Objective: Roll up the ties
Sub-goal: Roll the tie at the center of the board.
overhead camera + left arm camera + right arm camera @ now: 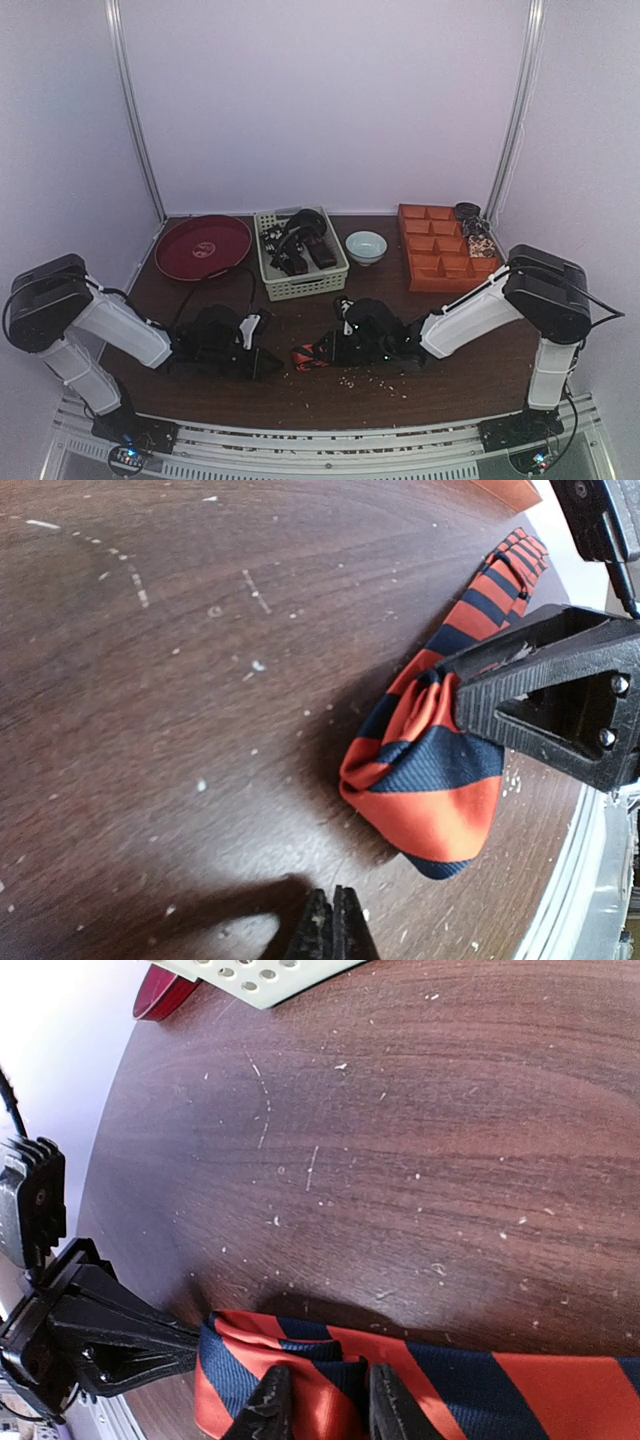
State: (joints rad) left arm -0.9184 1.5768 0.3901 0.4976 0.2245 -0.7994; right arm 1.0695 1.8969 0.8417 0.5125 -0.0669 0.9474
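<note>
Well, the right pincer (325,1385) is nipped narrowly onto the folded end of the striped tie (430,780), smooth orange-and-navy weave, on the grainy wooden table (150,730) in front of the perforated basket (300,270). The left pincer (332,905) is pressed closed, empty.

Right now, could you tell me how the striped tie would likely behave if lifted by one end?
Probably floppy: the tie bunches and folds where the right gripper pinches it. Likely slippery, given its smooth-looking fabric, so the fold may unroll.
</note>
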